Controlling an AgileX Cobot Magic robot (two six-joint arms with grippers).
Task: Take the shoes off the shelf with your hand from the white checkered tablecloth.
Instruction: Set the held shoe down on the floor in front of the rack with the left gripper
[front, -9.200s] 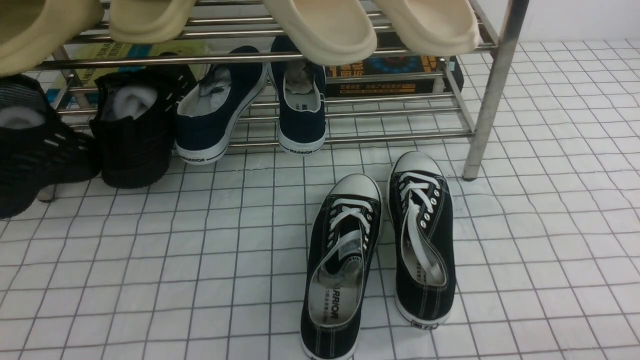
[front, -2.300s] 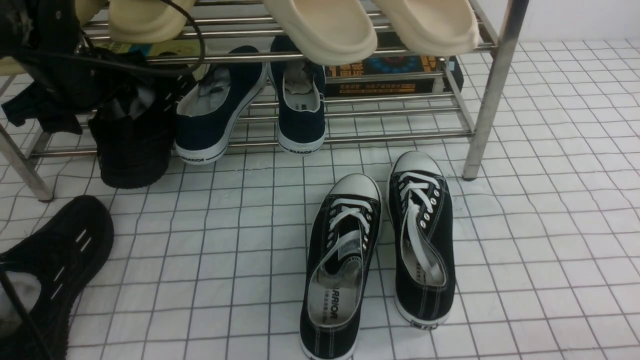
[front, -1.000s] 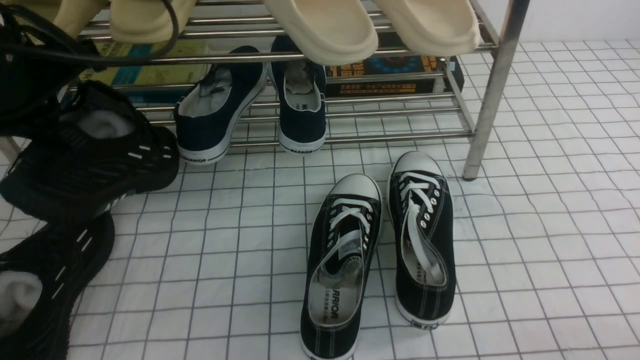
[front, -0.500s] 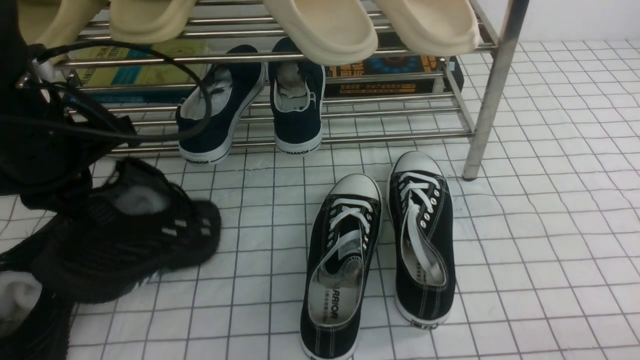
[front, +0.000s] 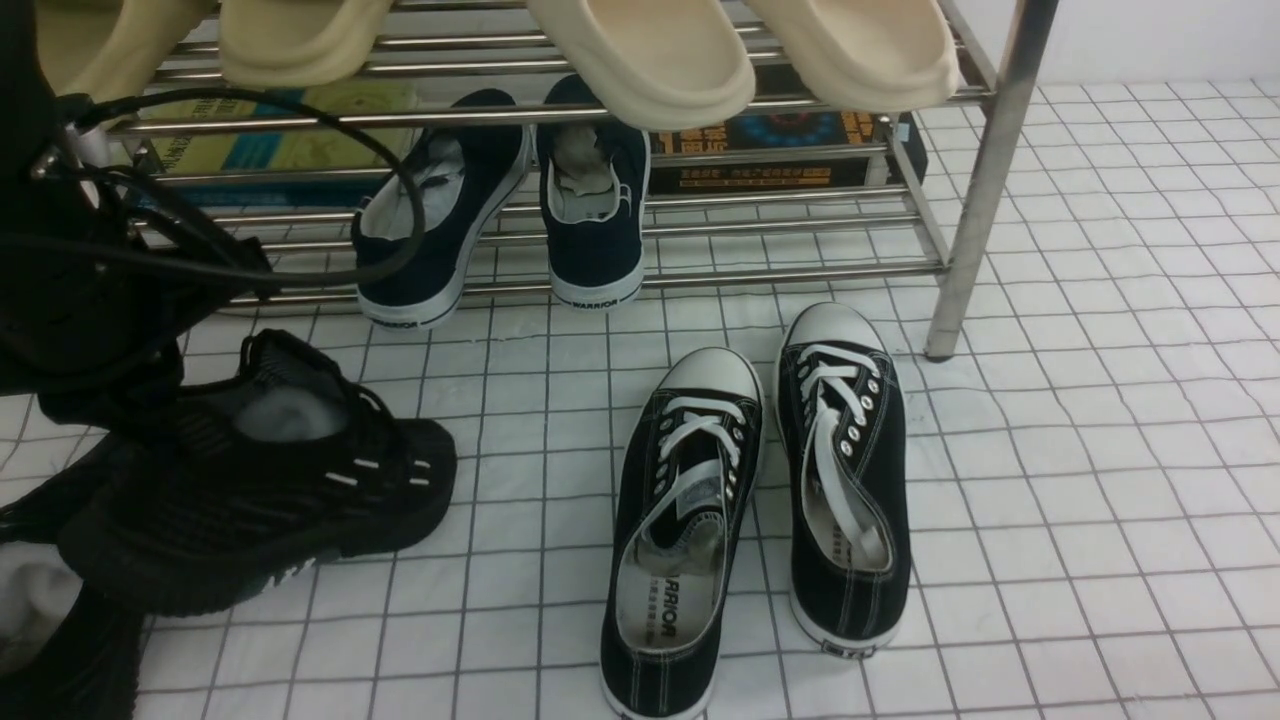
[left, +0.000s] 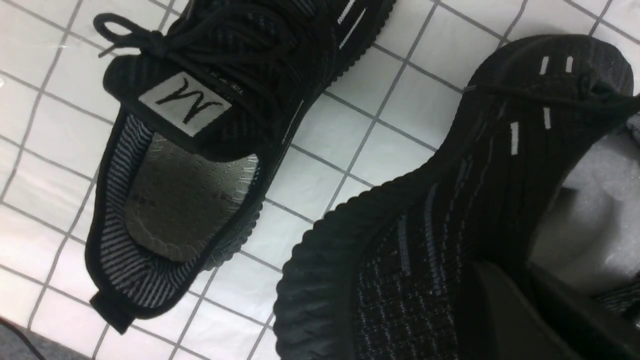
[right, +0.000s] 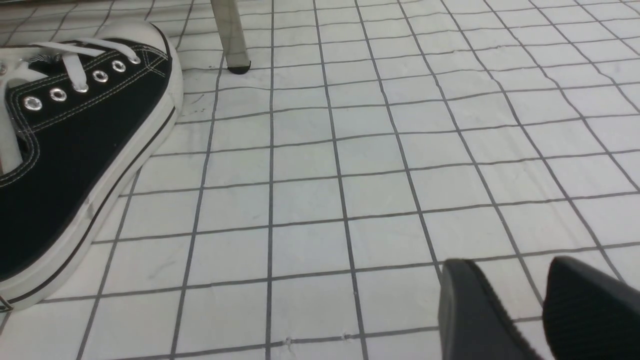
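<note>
We judge both of the shoes to be off the shelf (front: 985, 170). The grounded sneaker (left: 185, 165) lies flat on the white checkered tablecloth (front: 1050, 500) in front of the shelf's left end. The held sneaker (front: 260, 490) sits between it and the shelf's lowest bars. The left gripper (left: 520, 290) is pinched narrow on the held sneaker's collar at the heel, one finger outside the knit and one inside by the white stuffing. From those fingers the shoe's long axis runs away toward the shelf's right end, roughly along the shelf's front. The toe looks down on the cloth and the heel seems a little raised, though we cannot tell whether the sole is fully settled. In the left wrist view only a narrow strip of cloth separates the two soles, with the grounded sneaker on the side away from the shelf. The left arm (front: 60, 270) is plainly the nearer one. The right gripper (right: 510, 272) hovers low over bare cloth in front of the shelf's right leg, beyond the canvas sneakers (front: 850, 480), its fingers partly open with nothing between them. As we read it, the next move is a release. The fingers should spread and lift straight up off the heel, so the inner finger clears the collar without dragging the shoe into its mate.
</note>
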